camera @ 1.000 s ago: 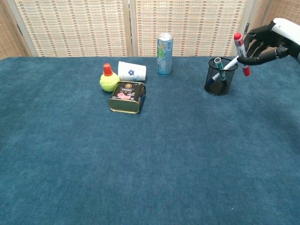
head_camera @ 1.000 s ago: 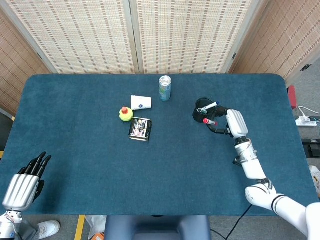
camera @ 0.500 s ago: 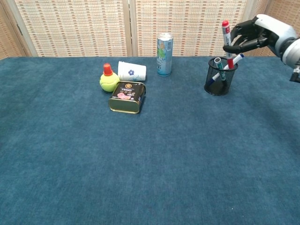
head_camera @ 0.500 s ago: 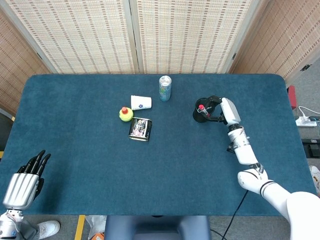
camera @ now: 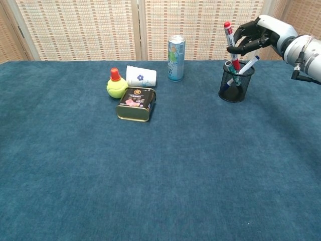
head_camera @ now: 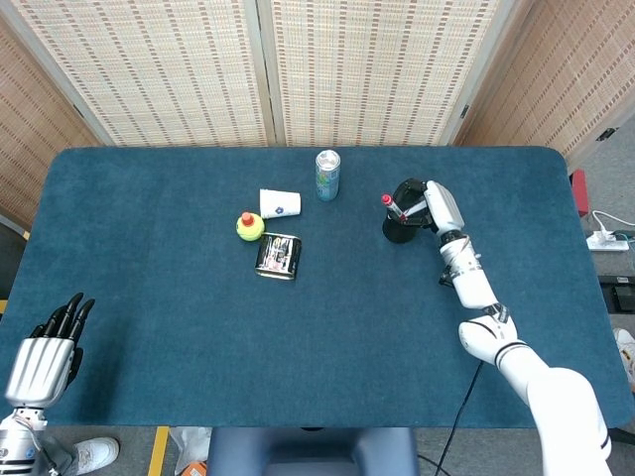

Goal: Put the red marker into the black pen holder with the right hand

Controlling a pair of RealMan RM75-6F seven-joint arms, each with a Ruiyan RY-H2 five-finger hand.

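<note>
At the near left edge the left hand point(head_camera: 45, 349) lies released, dark fingers straight and holding nothing. Farther in, on the blue cloth-covered table point(camera: 165, 165), a dark rectangular tin point(camera: 135, 104) sits beside a yellow lemon-shaped bottle with a red cap point(camera: 117, 85) and a tipped white paper cup point(camera: 141, 76). At far right the right hand point(camera: 258, 34) grasps the red marker point(camera: 231, 46), its lower end inside the rim of the black mesh pen holder point(camera: 235, 85). A tall blue-green drink can point(camera: 175, 51) stands farthest.
</note>
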